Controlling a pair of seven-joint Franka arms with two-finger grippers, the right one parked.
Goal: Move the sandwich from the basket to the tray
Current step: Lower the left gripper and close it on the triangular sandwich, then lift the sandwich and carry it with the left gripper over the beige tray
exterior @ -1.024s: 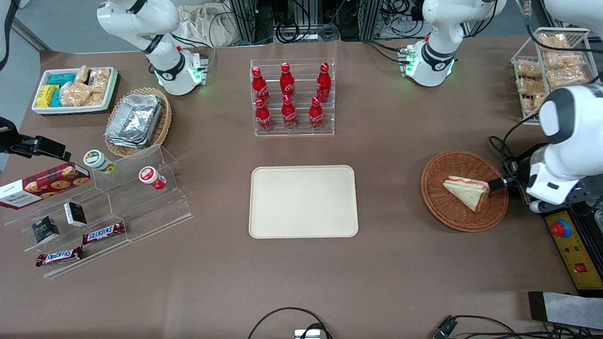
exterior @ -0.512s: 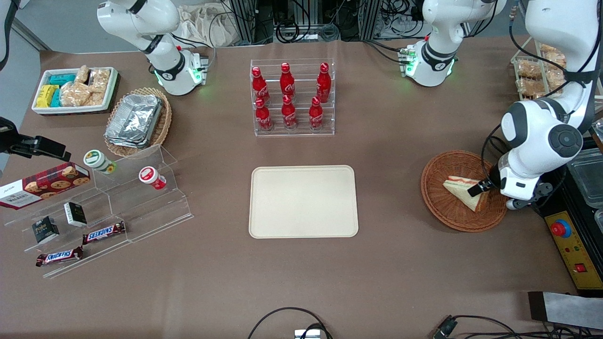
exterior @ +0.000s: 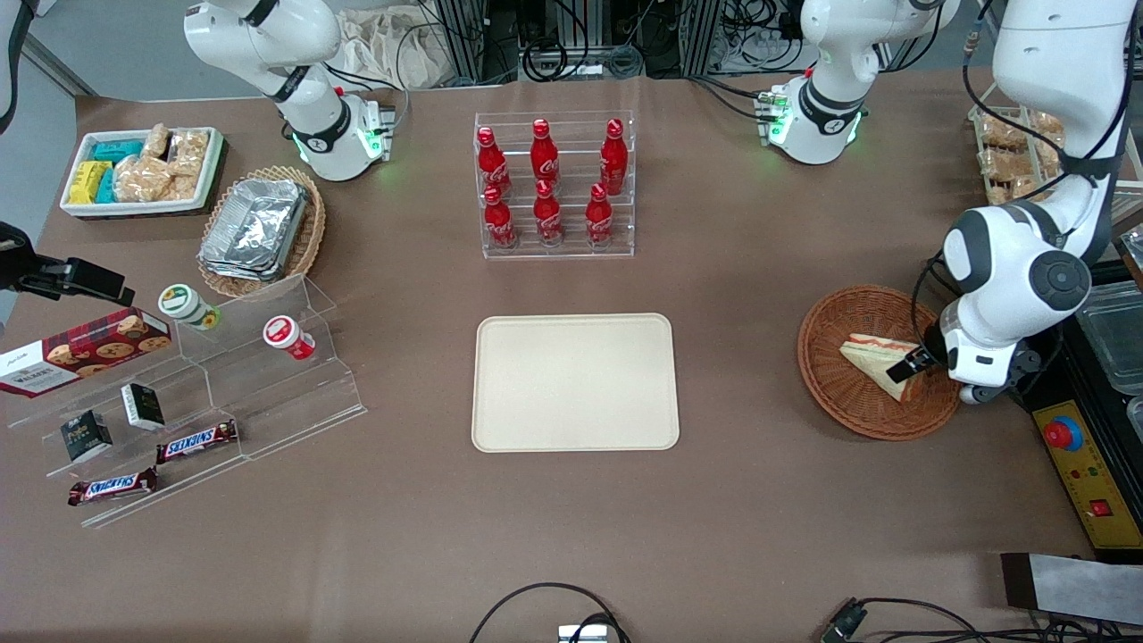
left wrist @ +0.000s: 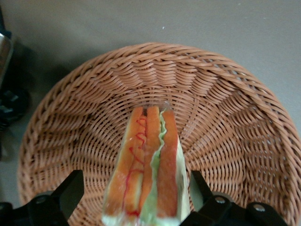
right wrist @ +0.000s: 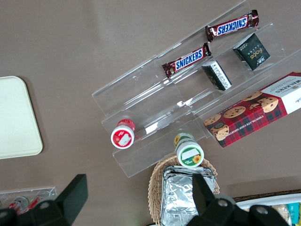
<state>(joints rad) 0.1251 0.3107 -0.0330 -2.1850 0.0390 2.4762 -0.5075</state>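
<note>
The sandwich [exterior: 871,362], a pale wedge with orange-red and green filling, lies in the reddish-brown wicker basket [exterior: 848,406] toward the working arm's end of the table. My left gripper [exterior: 911,364] is above the basket, over the sandwich's wide end. In the left wrist view the gripper [left wrist: 136,190] is open, with one black finger [left wrist: 70,190] on each side of the sandwich [left wrist: 150,160] and a gap on one side; the basket [left wrist: 225,117] lies under it. The cream tray [exterior: 574,381] lies flat at the table's middle and also shows in the right wrist view [right wrist: 14,117].
A clear rack of red bottles [exterior: 554,183] stands farther from the front camera than the tray. A yellow control box with a red button [exterior: 1076,464] sits beside the basket. A wire rack of bagged snacks [exterior: 1009,152] stands nearby. A stepped acrylic stand [exterior: 205,393] holds snacks toward the parked arm's end.
My left arm has come down over the basket's edge. The gripper has moved down closer to the sandwich. The sandwich has stayed in the basket.
</note>
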